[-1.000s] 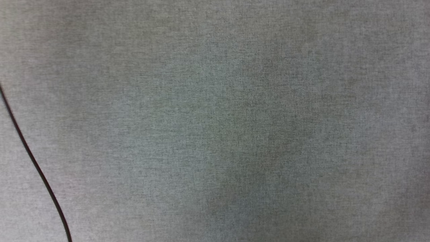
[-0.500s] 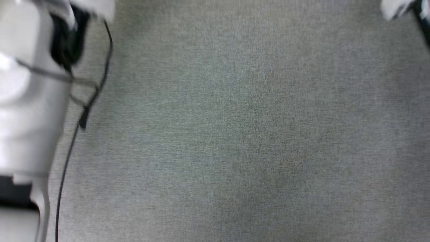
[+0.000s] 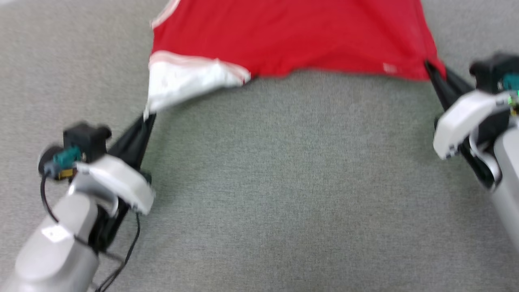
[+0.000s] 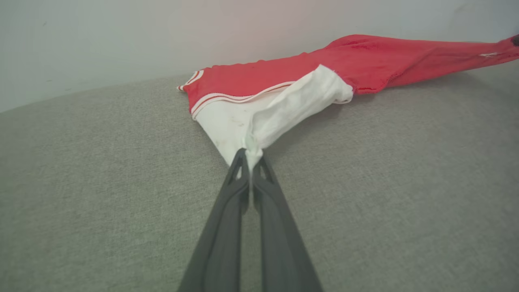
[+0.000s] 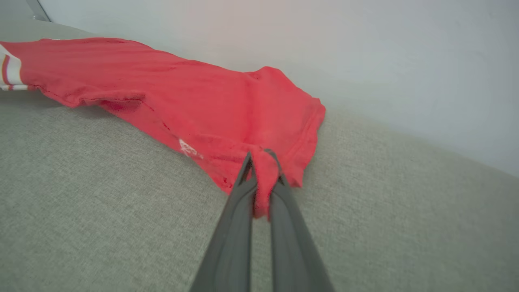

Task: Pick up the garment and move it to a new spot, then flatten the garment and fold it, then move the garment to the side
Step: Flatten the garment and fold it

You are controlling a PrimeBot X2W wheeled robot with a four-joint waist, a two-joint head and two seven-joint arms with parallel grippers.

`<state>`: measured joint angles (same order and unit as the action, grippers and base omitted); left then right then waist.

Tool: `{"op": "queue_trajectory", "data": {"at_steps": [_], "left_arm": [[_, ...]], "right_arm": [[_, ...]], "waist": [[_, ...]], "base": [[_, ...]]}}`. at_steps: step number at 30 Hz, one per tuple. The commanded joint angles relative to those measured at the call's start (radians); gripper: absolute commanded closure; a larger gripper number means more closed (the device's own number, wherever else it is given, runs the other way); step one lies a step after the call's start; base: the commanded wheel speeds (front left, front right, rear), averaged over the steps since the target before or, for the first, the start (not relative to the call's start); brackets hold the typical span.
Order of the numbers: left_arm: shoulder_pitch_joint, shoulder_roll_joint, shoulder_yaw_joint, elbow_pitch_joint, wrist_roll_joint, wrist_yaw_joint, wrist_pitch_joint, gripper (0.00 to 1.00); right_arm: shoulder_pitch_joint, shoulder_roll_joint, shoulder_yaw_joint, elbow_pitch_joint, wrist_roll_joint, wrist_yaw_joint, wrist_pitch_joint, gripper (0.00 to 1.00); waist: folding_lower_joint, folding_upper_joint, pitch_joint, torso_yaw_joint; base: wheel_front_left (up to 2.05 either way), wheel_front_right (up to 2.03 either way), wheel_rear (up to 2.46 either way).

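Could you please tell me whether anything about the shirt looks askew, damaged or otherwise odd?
No damage stands out. The garment is not flat: its white sleeve is twisted and stretched to a point where the left gripper pinches it, and the red corner bunches in the right gripper. Faint specks may mark the sleeve.

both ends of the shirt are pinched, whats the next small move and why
Probably draw both arms slightly apart: the left gripper pinches the white sleeve, the right gripper a red corner, and the shirt between them lies slack, sleeve crumpled.
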<state>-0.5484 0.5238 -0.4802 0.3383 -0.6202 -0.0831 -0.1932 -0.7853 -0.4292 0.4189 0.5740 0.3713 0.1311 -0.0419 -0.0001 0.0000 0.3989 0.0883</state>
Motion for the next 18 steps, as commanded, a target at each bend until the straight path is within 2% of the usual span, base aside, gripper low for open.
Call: {"op": "queue_trajectory", "data": {"at_steps": [1,7,9,18], "left_arm": [[0.05,0.014,-0.002,-0.026,-0.012,0.01,0.012,1.0],[0.244,0.089,0.0,-0.17,-0.051,0.06,0.078,1.0],[0.308,0.11,-0.005,-0.215,-0.073,0.072,0.113,1.0],[0.575,0.203,-0.002,-0.443,-0.178,0.139,0.224,1.0]], "right_arm": [[0.043,-0.012,-0.008,-0.008,0.018,-0.001,0.002,1.0],[0.202,-0.049,-0.041,-0.027,0.084,-0.001,0.005,1.0],[0.254,-0.038,-0.075,-0.031,0.134,-0.001,0.011,1.0],[0.486,-0.067,-0.114,-0.145,0.236,-0.001,0.072,1.0]], "waist": [[0.0001,0.0,-0.053,0.01],[0.0001,0.0,-0.135,0.011],[0.0001,0.0,-0.164,0.01],[0.0001,0.0,-0.266,-0.003]], "base": [[0.0,0.0,0.0],[0.0,0.0,0.0],[0.0,0.0,0.0],[0.0,0.0,0.0]]}}
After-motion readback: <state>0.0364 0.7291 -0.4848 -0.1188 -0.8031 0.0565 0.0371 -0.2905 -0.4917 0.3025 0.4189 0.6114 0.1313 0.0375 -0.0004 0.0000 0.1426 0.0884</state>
